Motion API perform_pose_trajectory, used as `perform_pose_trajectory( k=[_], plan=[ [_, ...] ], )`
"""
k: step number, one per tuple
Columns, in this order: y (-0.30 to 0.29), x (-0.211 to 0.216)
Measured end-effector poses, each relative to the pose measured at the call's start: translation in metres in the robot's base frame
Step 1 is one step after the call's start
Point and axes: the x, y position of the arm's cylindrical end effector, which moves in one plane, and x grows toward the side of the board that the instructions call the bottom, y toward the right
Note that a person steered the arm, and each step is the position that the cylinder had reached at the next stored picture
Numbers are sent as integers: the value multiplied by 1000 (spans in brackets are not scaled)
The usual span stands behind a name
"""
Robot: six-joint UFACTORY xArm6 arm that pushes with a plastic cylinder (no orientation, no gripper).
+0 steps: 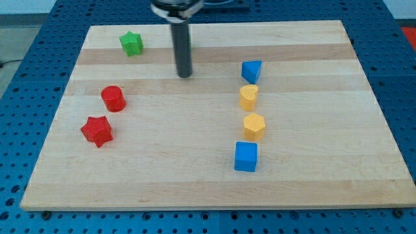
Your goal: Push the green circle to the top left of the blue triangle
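Note:
The blue triangle (251,70) sits at the upper right of the wooden board (208,188). Only a sliver of a green circle shows behind the rod; the rod hides a strip of the board near the view's top. A green star (131,43) lies at the top left. My tip (184,74) rests on the board well to the left of the blue triangle and to the lower right of the green star, touching no block.
A yellow block (248,97) and a yellow hexagon (254,126) lie in a column below the blue triangle, with a blue cube (246,156) below them. A red cylinder (113,98) and a red star (97,130) sit at the left.

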Motion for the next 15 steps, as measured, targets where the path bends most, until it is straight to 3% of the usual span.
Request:
perform_pose_trajectory(
  k=[2, 4, 6, 7, 8, 10, 11, 12, 13, 14, 15],
  plan=[
    [-39, -39],
    [-27, -104],
    [24, -82],
    [-5, -63],
    [11, -48],
    [124, -91],
    [124, -89],
    [113, -57],
    [142, -56],
    [214, -85],
    [213, -109]
  ],
)
